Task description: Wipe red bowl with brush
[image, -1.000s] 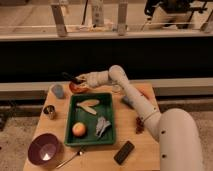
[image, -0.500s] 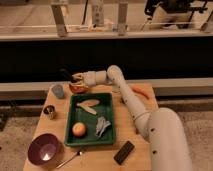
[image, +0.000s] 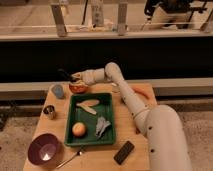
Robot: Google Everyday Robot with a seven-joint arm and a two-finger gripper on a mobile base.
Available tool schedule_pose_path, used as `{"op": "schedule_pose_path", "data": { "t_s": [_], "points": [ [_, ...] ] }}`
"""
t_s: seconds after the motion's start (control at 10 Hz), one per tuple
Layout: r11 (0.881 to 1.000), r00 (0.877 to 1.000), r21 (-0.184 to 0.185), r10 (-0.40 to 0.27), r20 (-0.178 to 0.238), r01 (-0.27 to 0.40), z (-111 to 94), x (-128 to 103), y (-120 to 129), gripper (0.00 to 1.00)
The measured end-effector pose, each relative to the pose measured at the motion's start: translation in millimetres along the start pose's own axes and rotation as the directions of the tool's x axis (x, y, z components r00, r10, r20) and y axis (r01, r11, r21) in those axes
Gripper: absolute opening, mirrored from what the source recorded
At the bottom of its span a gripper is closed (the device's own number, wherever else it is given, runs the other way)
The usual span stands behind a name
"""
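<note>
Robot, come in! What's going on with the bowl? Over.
Claw above red bowl, gripping brush. Brush sticks up past the rim. Blue cup close beside bowl, green tray in front.

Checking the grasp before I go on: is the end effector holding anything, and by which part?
Yes: the end effector, just above the red bowl, holds the brush by its lower end; the rest slants upward.
</note>
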Motion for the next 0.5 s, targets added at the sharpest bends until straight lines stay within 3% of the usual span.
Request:
{"op": "schedule_pose_path", "data": {
  "t_s": [0.5],
  "points": [
    [0.998,0.998,-0.047,0.044,-0.047,-0.047,7,26,9,0.0]
  ]
}}
